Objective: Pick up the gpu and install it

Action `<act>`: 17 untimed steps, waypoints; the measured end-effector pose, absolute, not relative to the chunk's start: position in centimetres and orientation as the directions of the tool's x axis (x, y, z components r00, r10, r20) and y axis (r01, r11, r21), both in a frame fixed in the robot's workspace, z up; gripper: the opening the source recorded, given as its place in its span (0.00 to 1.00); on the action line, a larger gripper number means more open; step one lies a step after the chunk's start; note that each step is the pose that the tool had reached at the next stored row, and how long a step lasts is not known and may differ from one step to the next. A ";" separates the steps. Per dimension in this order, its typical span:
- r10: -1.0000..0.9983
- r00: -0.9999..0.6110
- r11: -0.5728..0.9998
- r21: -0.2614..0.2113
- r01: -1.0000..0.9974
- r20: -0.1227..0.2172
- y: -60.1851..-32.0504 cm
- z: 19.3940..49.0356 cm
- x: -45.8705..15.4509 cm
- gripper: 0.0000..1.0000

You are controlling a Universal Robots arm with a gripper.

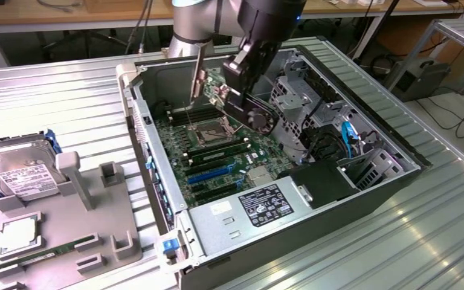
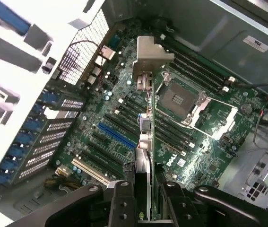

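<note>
The claw [image 1: 240, 69] is clamped on the gpu [image 1: 220, 92], its two fingers [image 2: 122, 198] pressing the card's flat faces from either side. The card hangs inside the open computer case [image 1: 361, 199], above the motherboard [image 1: 215, 151] and apart from it, over the far part of the board near the CPU socket [image 1: 215, 128]. It is not yet seated in any slot.

The wrist view looks straight along the card's thin edge, with the silvery end bracket [image 2: 150, 54] at the end away from the claw. Holding it edge-on like this probably keeps its connector edge facing the board, so that it can go down into a slot such as the blue one [image 2: 117, 135]. The bracket points toward the plain side wall near the far corner, not toward the case wall with the perforated slot covers [image 2: 53, 142], which looks like where it must line up.

On the tabletop [image 1: 377, 254], at the exterior view's left, a grey holder [image 1: 70, 241] carries the hard drive [image 1: 19, 175] and a memory stick [image 1: 38, 254], well apart from the case.
</note>
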State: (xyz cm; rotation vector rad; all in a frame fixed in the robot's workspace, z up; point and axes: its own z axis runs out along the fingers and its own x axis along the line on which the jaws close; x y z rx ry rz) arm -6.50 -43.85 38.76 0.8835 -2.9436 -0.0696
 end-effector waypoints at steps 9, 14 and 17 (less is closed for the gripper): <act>-0.714 -0.698 0.700 0.062 -0.712 0.051 -43.9 38.5 -6.5 0.26; -0.786 -0.616 0.618 0.061 -0.784 0.050 -43.9 38.4 -6.5 0.26; -0.819 -0.572 0.574 0.061 -0.817 0.050 -43.9 38.3 -6.5 0.26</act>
